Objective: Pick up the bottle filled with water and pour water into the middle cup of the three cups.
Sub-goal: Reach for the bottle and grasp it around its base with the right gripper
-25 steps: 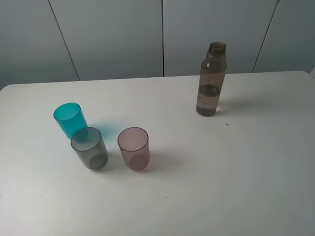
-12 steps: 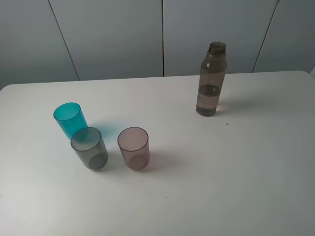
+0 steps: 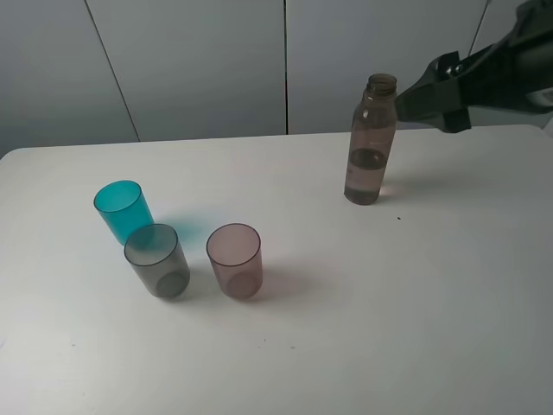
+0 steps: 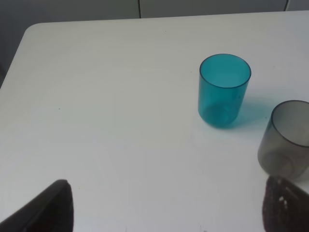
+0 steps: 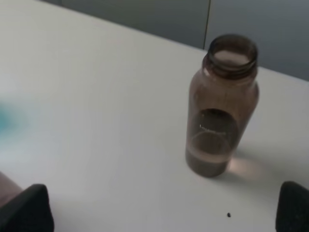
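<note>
The bottle (image 3: 371,143) stands upright and uncapped at the back right of the table, with a little water at the bottom; it also fills the right wrist view (image 5: 222,104). My right gripper (image 3: 429,102) hovers just right of the bottle's neck, high above the table. Its black fingertips (image 5: 26,208) are spread wide and it is open and empty (image 5: 159,212). The three cups stand at the front left: teal cup (image 3: 121,210), smoky grey middle cup (image 3: 157,260), pinkish cup (image 3: 234,260). My left gripper (image 4: 166,212) is open and short of the teal cup (image 4: 223,89) and grey cup (image 4: 286,140).
The white table (image 3: 389,303) has a rounded left corner (image 4: 34,29) and a grey panelled wall (image 3: 199,60) behind its far edge. A small dark speck (image 3: 398,217) lies near the bottle.
My right arm has come into the high view from the upper right and now sits beside the bottle's neck. The bottle and cups have not moved.
</note>
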Tool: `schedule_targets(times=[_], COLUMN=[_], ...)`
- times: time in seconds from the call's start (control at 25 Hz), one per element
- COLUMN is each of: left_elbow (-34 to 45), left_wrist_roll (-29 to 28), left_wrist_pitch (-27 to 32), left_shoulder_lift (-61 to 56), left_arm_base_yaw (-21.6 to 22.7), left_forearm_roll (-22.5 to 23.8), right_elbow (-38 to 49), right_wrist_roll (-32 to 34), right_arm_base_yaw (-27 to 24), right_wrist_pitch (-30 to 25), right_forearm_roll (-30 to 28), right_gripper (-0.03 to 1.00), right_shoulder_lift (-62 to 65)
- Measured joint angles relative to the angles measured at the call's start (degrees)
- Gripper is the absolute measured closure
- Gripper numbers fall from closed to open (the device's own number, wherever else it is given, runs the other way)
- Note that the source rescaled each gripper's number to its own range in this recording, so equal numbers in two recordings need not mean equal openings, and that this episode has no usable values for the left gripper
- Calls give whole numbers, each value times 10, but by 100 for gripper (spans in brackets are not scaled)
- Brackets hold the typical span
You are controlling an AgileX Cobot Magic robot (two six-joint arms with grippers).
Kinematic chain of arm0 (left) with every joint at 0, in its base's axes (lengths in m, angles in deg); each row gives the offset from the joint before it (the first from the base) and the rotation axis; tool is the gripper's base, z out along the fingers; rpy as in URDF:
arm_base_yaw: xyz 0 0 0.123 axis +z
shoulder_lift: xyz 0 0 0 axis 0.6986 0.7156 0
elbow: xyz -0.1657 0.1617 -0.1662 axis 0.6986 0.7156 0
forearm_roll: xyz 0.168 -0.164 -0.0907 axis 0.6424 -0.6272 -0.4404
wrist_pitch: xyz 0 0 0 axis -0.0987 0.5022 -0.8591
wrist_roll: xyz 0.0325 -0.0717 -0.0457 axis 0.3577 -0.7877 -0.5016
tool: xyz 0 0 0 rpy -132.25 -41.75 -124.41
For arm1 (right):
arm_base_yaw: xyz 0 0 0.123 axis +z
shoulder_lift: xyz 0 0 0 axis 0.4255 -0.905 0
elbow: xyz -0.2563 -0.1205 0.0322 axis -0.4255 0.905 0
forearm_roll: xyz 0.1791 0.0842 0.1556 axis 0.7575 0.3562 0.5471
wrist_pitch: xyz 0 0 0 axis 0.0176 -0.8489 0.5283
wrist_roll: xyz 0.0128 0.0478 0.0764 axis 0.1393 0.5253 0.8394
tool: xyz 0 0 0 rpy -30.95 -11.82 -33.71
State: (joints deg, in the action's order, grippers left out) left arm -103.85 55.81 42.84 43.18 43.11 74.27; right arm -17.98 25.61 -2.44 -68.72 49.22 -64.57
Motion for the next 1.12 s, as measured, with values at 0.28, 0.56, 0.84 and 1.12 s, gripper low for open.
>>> schedule_targets(times=[0.28, 0.56, 0.84, 1.12], left_elbow=[0, 0, 0, 0], left_wrist_roll=[0, 0, 0, 0], left_wrist_pitch=[0, 0, 0, 0], left_shoulder_lift=[0, 0, 0, 0], left_arm_base_yaw=[0, 0, 0, 0], left_forearm_roll=[0, 0, 0, 0], right_elbow=[68, 150, 153, 153], right_wrist_roll=[1, 32, 46, 93], right_arm_base_yaw=[6, 6, 6, 6], right_wrist_pitch=[153, 383, 505, 653], right_forearm_roll=[23, 41, 41, 6], right_gripper=[-3, -3, -3, -3], right_shoulder_lift=[-112, -197, -298, -392])
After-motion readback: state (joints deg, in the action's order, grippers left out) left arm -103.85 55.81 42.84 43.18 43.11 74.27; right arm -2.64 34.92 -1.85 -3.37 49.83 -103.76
